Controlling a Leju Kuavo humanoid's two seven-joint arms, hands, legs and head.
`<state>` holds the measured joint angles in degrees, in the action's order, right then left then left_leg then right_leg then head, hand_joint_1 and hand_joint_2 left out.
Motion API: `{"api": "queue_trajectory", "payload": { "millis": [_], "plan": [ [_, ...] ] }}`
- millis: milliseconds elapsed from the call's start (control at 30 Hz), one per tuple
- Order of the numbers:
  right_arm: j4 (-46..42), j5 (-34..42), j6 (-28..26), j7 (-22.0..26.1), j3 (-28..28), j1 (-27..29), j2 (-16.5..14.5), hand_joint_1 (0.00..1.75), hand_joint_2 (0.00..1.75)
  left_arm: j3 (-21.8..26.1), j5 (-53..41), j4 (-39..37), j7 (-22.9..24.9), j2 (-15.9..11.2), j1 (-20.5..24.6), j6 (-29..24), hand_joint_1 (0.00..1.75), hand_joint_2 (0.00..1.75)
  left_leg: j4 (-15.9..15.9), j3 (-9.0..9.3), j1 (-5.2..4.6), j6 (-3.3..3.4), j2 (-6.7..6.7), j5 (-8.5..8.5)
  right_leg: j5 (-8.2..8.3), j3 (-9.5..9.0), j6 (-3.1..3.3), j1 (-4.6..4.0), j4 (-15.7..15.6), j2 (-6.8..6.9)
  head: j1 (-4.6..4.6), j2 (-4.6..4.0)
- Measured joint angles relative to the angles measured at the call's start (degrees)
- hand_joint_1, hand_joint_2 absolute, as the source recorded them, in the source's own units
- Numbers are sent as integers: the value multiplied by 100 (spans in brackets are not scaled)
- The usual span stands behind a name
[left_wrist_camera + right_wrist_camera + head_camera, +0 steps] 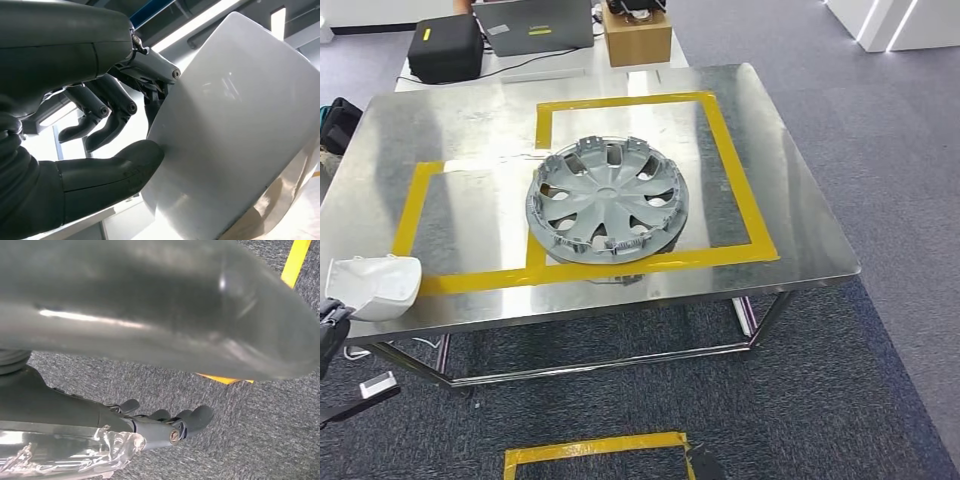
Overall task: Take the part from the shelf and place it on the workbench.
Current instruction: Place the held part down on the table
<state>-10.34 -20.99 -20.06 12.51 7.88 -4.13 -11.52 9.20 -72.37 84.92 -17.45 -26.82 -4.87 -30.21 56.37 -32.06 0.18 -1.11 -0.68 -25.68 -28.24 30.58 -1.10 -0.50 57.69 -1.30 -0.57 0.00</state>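
White part [374, 284] at the near left corner of the workbench [788, 200], gripped by the left hand [113, 145].
One white, smooth, curved part — in the left wrist view the thick thumb [124, 165] presses on one face of it and the dark fingers [113, 107] curl round behind its edge, so the hand has it firmly pinched. One grey hubcap [607, 199] lies flat near the middle of the steel top, overlapping the yellow tape [743, 190], which marks out two joined rectangles. The right hand [162, 425] hangs over grey carpet [245, 430] — fingers only loosely bent, apart, nothing in them. Beyond the bench: one black case [445, 47], one laptop [535, 25], one cardboard box [637, 37].
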Motion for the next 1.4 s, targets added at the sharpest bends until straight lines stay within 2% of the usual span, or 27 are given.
{"api": "queue_trajectory", "payload": {
  "millis": [1400],
  "plan": [
    [-43,23,-3,60,-15,-5,0,0,0,-527,-260,-3,108,66,255,197,175,175,0,0,-1,0,0,0,1,0,-1,1,-2,-1,0,0]
  ]
}}
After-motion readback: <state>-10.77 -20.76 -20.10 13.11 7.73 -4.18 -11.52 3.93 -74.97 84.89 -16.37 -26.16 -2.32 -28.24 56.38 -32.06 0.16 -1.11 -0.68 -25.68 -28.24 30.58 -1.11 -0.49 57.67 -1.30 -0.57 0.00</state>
